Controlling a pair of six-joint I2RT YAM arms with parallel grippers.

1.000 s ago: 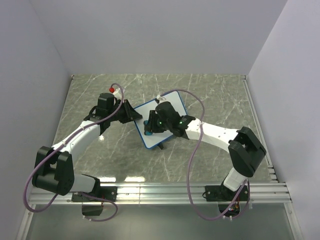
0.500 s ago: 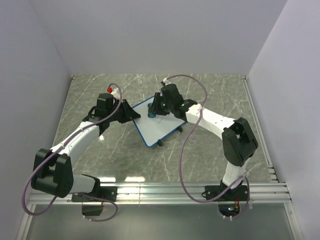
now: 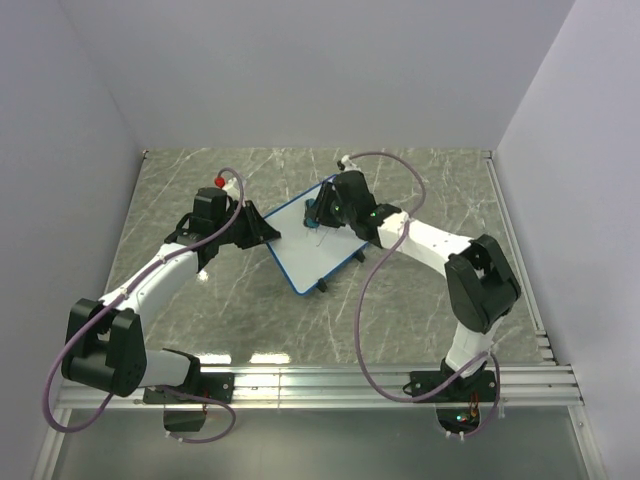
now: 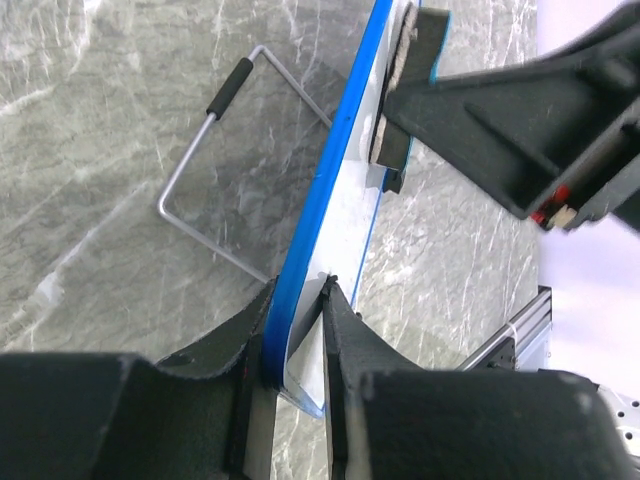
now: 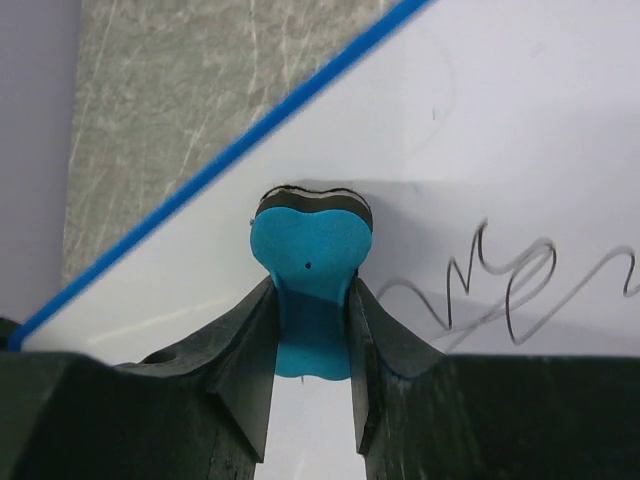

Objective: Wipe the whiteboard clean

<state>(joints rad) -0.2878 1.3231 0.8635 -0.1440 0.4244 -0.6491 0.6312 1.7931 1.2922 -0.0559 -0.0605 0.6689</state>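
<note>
The whiteboard (image 3: 320,252), white with a blue frame, stands tilted at the table's middle. My left gripper (image 3: 268,231) is shut on its left edge; in the left wrist view the jaws clamp the blue frame (image 4: 300,250). My right gripper (image 3: 316,212) is shut on the bright-blue eraser (image 5: 310,262) and presses its dark felt end against the board's upper part. In the right wrist view a dark scribble (image 5: 500,285) lies on the white surface just right of the eraser. The eraser also shows in the left wrist view (image 4: 405,80), against the board.
A bent wire stand (image 4: 215,170) with a black grip juts from the board's back over the grey marble table (image 3: 200,300). A metal rail (image 3: 380,380) runs along the near edge. White walls close in the left, back and right.
My right gripper has carried the eraser from the board's lower left up to its upper edge. The left gripper has kept its grip on the board.
</note>
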